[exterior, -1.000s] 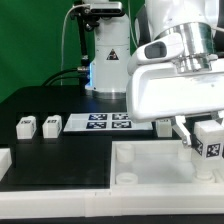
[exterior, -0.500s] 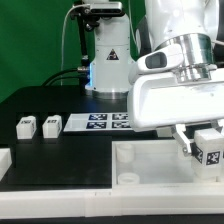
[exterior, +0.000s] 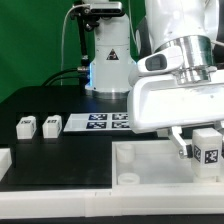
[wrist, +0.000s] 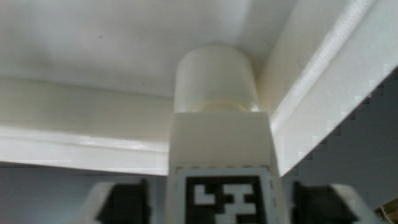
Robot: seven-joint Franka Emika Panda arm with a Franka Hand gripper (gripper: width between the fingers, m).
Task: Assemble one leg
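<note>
My gripper [exterior: 201,150] is shut on a leg [exterior: 208,148], a white peg with a black-and-white tag on its blocky head. It holds the leg at the exterior view's right, over the right end of the large white tray-like part [exterior: 150,170]. In the wrist view the leg [wrist: 221,110] points its round stem toward the tray's inner corner [wrist: 311,60], with dark fingers [wrist: 125,205] on both sides of its tagged head. Two more legs [exterior: 27,125] [exterior: 51,124] lie on the black mat at the left.
The marker board [exterior: 100,122] lies flat behind the tray. A white block [exterior: 5,158] sits at the left edge. Another small white part [exterior: 162,126] shows just behind the gripper body. A robot base and cables [exterior: 100,50] stand at the back.
The gripper with the leg has moved slightly down over the last second, then held nearly still.
</note>
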